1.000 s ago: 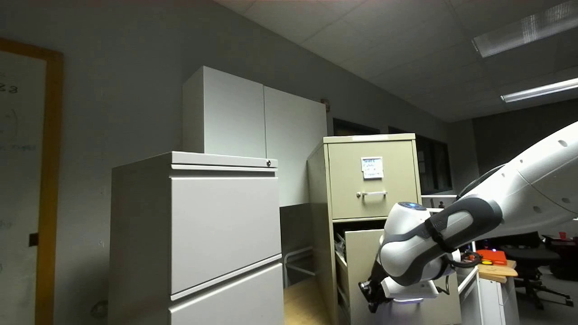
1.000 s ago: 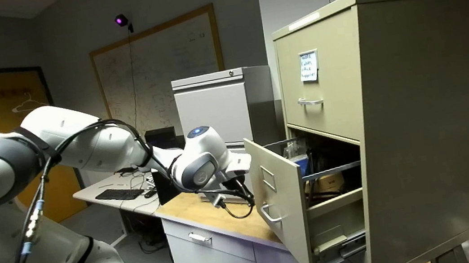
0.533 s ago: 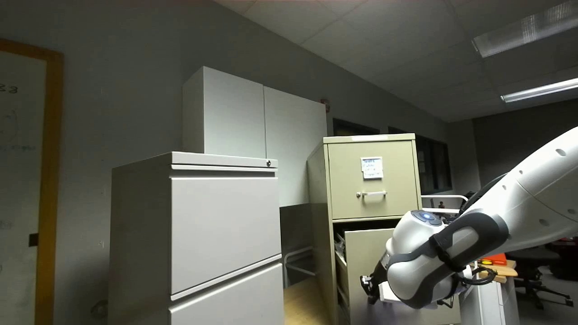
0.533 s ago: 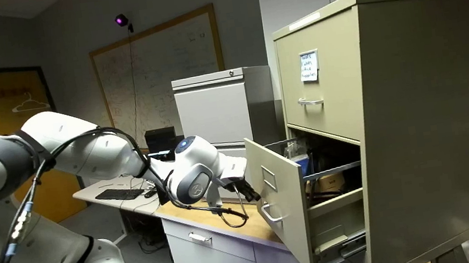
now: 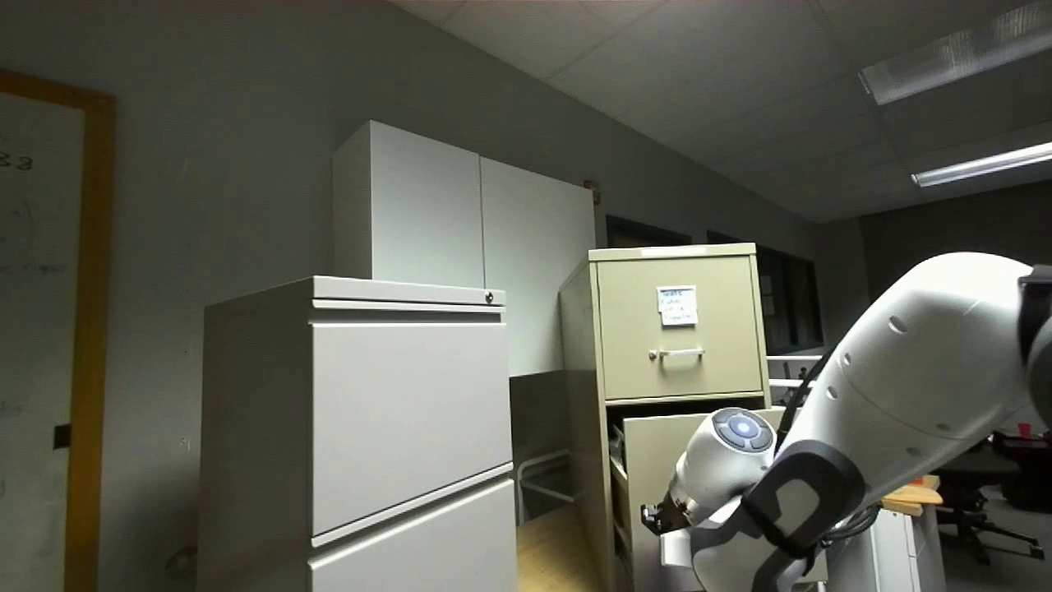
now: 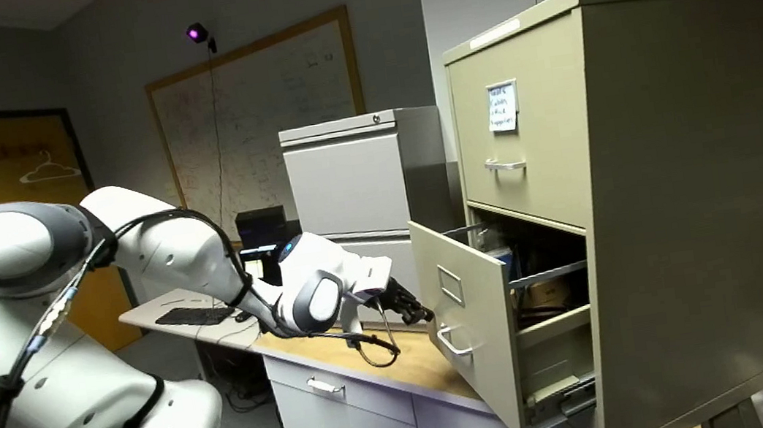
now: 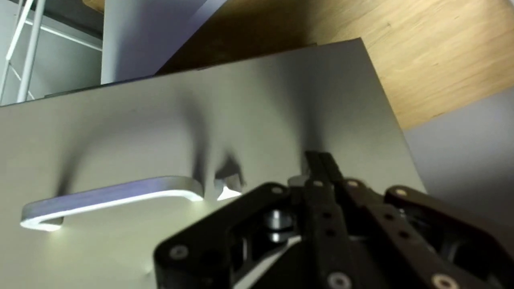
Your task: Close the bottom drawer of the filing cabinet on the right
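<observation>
The beige-tan filing cabinet (image 6: 709, 185) shows in both exterior views (image 5: 633, 329), with a white label (image 6: 502, 108) on its upper drawer. Its lower drawer (image 6: 472, 283) stands part-way out with things inside; its front also shows in an exterior view (image 5: 653, 452) and fills much of the wrist view (image 7: 257, 108). The drawer's silver handle (image 7: 116, 196) is left of the gripper in the wrist view. My gripper (image 7: 320, 155) is shut and empty, its tips apparently against the drawer front beside the handle and small lock knob (image 7: 229, 186). It also shows in both exterior views (image 6: 429, 315) (image 5: 649, 520).
A pale grey cabinet (image 6: 348, 181) stands beside the filing cabinet on a wooden counter (image 6: 340, 348). White base cupboards (image 6: 342, 418) are below. A desk with a keyboard (image 6: 194, 316) is behind the arm. A loose cable loop (image 6: 379, 361) hangs at the wrist.
The arm has moved slightly up and then toward the cabinet. The lower drawer has moved a little inward over the last half second, with the gripper tips at its front.
</observation>
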